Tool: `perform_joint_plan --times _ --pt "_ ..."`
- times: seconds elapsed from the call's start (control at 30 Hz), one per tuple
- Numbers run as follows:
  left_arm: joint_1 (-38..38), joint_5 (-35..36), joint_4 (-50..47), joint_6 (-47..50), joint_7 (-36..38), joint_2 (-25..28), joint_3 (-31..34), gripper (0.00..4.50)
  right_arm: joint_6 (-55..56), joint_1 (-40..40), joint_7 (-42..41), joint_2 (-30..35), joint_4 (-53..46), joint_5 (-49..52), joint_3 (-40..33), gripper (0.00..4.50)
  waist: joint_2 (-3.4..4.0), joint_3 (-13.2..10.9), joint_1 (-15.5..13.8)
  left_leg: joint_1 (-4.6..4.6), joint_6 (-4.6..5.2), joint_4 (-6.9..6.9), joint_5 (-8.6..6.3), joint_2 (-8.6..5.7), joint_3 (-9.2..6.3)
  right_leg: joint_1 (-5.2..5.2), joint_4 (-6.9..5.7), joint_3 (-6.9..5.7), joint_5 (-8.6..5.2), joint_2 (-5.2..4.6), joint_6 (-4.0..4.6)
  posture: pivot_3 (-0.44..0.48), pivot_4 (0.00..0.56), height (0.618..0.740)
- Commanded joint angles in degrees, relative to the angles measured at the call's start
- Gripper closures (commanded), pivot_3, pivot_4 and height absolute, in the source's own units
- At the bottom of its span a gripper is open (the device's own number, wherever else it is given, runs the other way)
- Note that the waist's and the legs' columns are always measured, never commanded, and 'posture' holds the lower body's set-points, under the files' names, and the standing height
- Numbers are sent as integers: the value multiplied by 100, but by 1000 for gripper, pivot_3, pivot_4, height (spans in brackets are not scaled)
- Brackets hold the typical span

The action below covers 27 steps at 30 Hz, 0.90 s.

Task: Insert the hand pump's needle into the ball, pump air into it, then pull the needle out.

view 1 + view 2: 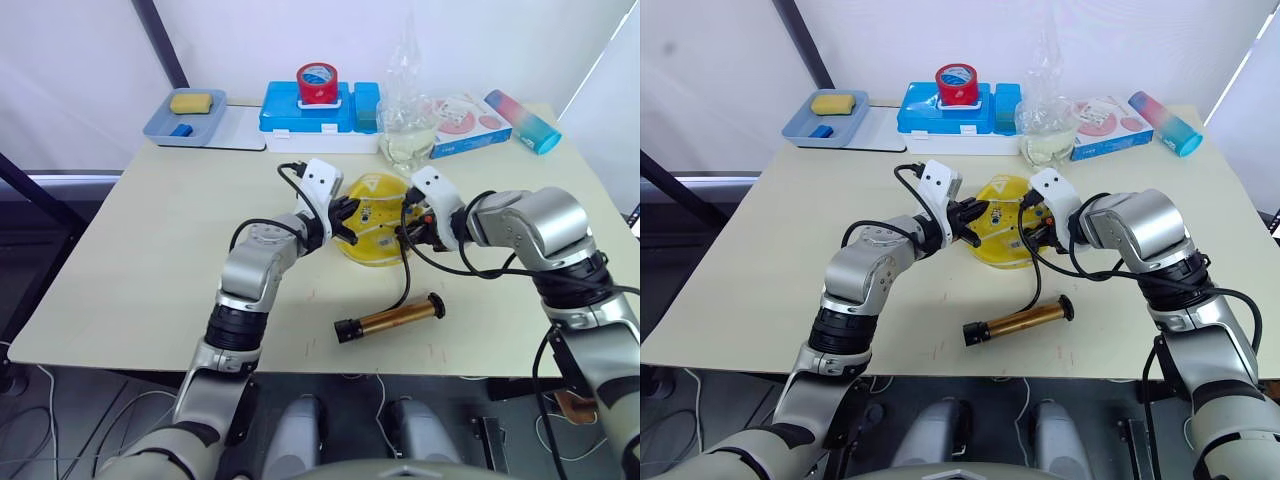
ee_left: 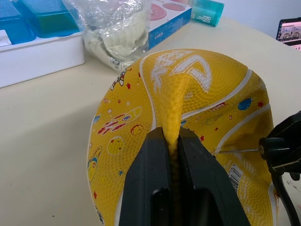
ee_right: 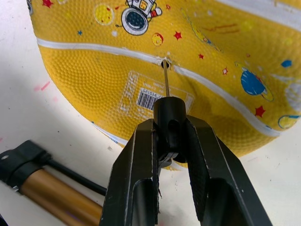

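Pinching ball [image 2: 197,122] fold in left gripper [image 2: 171,141], right gripper [image 3: 170,129] clamped on needle [image 3: 165,82] fitting.
Needle tip at ball's valve hole just ahead of right fingers; hand pump [image 1: 390,318] lying nearer, below.

Beige table [image 1: 150,260], white curtained walls [image 1: 80,70]
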State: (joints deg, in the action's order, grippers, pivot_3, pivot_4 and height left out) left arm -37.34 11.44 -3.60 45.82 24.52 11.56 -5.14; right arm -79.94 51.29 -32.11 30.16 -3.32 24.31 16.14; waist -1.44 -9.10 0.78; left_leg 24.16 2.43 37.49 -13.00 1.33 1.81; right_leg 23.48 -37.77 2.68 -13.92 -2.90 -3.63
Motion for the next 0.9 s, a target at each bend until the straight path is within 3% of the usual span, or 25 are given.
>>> perform_joint_plan --times 0.03,0.9 --pt "-124 21 -86 -172 -13 -53 -35 4490 -30 55 0 -78 -28 -38 70 4215 0 0 4 0 0 0 0 0 0 0 0 0 0 0 0 0 150 739" --pt "-158 1 92 -272 92 12 -116 4490 358 -14 13 -151 81 -187 -200 4215 0 0 5 0 0 0 0 0 -2 0 0 -1 0 0 0 0 150 739"
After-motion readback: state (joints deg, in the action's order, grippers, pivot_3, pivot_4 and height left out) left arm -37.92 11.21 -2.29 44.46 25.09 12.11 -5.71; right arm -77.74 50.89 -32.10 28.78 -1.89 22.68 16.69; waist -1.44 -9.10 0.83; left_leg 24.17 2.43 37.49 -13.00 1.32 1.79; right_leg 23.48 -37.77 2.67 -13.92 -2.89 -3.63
